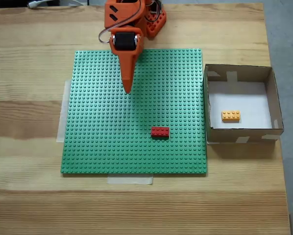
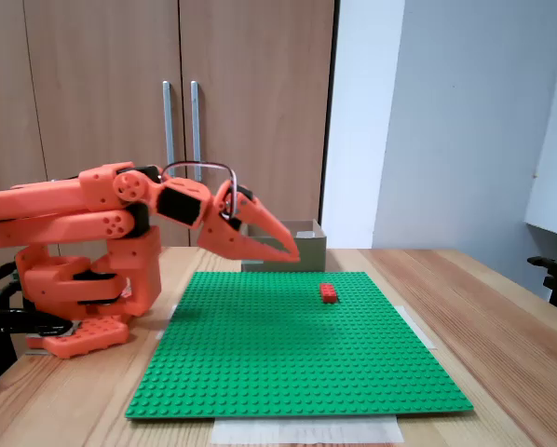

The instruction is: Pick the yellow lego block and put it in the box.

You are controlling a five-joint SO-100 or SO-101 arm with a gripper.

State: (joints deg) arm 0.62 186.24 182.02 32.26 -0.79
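Wood-grain table (image 1: 29,205) carries everything, seen from above in a fixed view. Toward its left and middle lies a green studded baseplate (image 1: 102,142), with pale tape strips at its left and near edges. Above the baseplate's upper middle hangs the orange arm (image 1: 129,19), its gripper (image 1: 127,89) pointing down the picture and ending over bare green studs; the fingers look drawn together to a narrow point and hold nothing, though from above I cannot be sure of a slight gap. In a fixed view from the side, the gripper (image 2: 290,251) is lifted off the baseplate, tips close together. Further right on the baseplate sits a red brick (image 1: 160,131), apart from the gripper. Just beside the baseplate's right edge stands the box (image 1: 239,134), brown cardboard with a white floor and pale tape patches on its walls. The yellow lego block (image 1: 231,115) lies flat inside the box, studs up, on the white floor toward the near wall.
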